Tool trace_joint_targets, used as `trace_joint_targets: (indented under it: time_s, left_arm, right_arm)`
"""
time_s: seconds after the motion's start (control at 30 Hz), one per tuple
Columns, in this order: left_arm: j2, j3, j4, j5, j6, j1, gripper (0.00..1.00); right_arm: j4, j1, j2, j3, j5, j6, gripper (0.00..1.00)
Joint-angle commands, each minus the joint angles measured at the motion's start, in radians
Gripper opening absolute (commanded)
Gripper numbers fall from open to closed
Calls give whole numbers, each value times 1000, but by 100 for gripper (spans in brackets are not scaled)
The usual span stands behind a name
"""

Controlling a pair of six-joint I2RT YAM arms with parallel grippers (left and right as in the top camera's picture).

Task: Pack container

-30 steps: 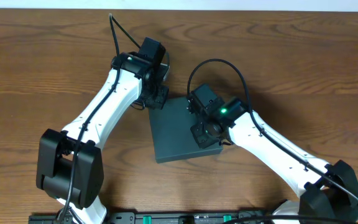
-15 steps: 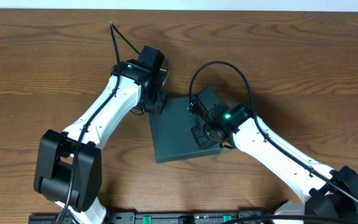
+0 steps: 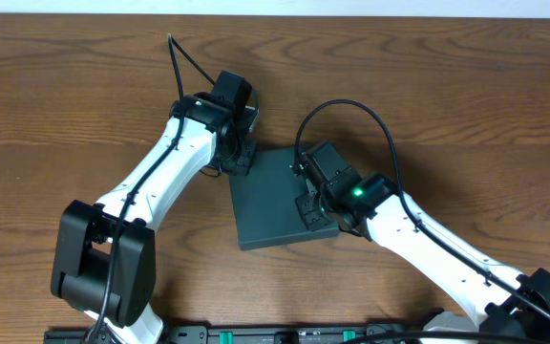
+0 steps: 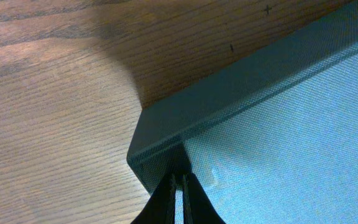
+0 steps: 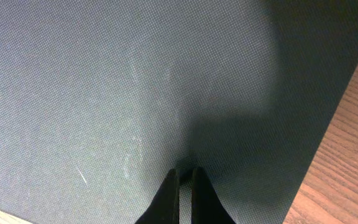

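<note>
The container is a dark teal-green square box lying closed and flat on the wooden table. My left gripper is shut, with its fingertips resting on the box's far left corner. My right gripper is shut, with its fingertips pressed on the lid near the box's right side. Neither gripper holds anything.
The brown wooden table surrounds the box. Black cables loop over both arms. A black rail with green marks runs along the front edge.
The right arm has shifted slightly toward the front right over the lid. The left gripper has settled at the box's far left corner and stays there.
</note>
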Motion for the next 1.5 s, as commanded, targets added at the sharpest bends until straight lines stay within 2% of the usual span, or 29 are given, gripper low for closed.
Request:
trace_joint_targets:
  time_s: [0.0,0.17,0.27,0.3,0.33,0.47,0.53,0.7,0.8,0.87,0.93,1.07,1.23,1.37,1.47]
  left_arm:
    - [35,-50,-5,0,-16,-2,6]
    - [35,-50,-6,0,-16,-2,6]
    - [23,-46,-5,-8,-15,-2,6]
    - [13,-39,-5,-23,-15,-2,6]
    - [4,-31,-6,-38,-15,-2,8]
    - [-51,11,-15,-101,-9,-1,14]
    - [-91,32,-16,-145,-8,2,38]
    - [-186,60,-13,-229,-8,50,64]
    - [-232,68,-9,-232,-3,110,71]
    - [-255,79,-1,-231,11,171,73]
    - [-269,87,15,-233,28,236,74]
    - [-291,93,32,-234,38,366,86]
    - [-386,87,-11,-234,45,415,100]
    - [-522,43,-17,-208,45,412,99]
    - [-629,-24,-16,-158,45,412,99]
  right_arm:
    - [1,7,105,-92,-10,19,1]
    - [8,6,105,-92,-10,18,2]
    - [51,0,100,-80,-5,18,22]
    - [70,-7,96,-67,3,16,37]
    - [82,-16,93,-48,12,10,43]
    - [84,-67,88,65,26,-50,49]
    - [80,-109,87,143,39,-101,54]
    - [74,-233,87,318,89,-142,59]
    - [91,-320,88,414,105,-186,65]
    - [106,-380,88,476,122,-193,74]
    - [108,-446,89,542,126,-193,79]
    - [60,-559,89,646,126,-213,94]
    - [-91,-651,36,697,134,-181,87]
    - [-140,-677,-64,659,134,-170,83]
    - [-123,-674,-172,543,133,-161,83]
